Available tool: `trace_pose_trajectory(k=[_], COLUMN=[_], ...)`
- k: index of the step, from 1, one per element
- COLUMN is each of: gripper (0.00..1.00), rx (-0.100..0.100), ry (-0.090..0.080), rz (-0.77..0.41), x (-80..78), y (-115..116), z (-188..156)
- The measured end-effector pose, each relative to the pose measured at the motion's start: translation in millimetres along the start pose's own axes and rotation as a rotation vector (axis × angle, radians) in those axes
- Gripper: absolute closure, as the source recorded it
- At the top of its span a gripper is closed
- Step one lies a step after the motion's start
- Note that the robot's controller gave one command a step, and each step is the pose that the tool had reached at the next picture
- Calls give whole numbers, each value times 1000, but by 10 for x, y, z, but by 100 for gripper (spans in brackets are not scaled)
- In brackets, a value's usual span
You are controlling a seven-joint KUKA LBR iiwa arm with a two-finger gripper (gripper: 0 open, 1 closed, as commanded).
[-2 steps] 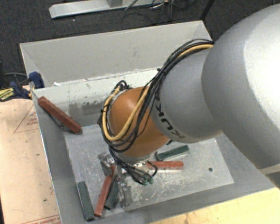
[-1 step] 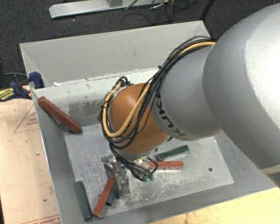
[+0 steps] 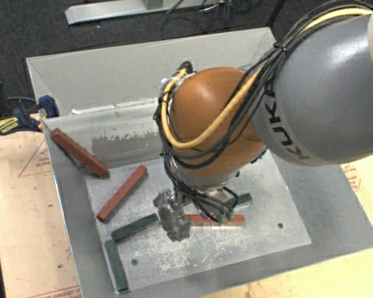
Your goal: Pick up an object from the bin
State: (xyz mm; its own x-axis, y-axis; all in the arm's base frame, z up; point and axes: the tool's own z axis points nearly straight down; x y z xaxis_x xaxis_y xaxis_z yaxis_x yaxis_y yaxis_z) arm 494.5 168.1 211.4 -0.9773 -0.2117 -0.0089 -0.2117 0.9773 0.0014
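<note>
Camera view: grey bin (image 3: pixel 157 61), dark floor (image 3: pixel 9 33)

Grey KUKA-lettered arm (image 3: pixel 334 97), orange domed wrist cover (image 3: pixel 210 122), yellow and black cables (image 3: pixel 253 83), metal gripper (image 3: pixel 176 226)

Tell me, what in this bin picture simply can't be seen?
All in the camera view:
- Thin red bar: its left end is hidden under the pincer, so contact between them cannot be judged.
- Dark green bar beside it: mostly covered by the robot's wrist and cables.
- Bin: much of its middle and right floor lies behind the orange cover and grey arm.
</note>
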Motion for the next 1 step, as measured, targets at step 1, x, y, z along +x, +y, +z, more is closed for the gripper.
trace_pose_trajectory(k=[1], gripper=[0], rx=[0], ry=[7], rz=[1], x=[7], y=[-3], z=[46])
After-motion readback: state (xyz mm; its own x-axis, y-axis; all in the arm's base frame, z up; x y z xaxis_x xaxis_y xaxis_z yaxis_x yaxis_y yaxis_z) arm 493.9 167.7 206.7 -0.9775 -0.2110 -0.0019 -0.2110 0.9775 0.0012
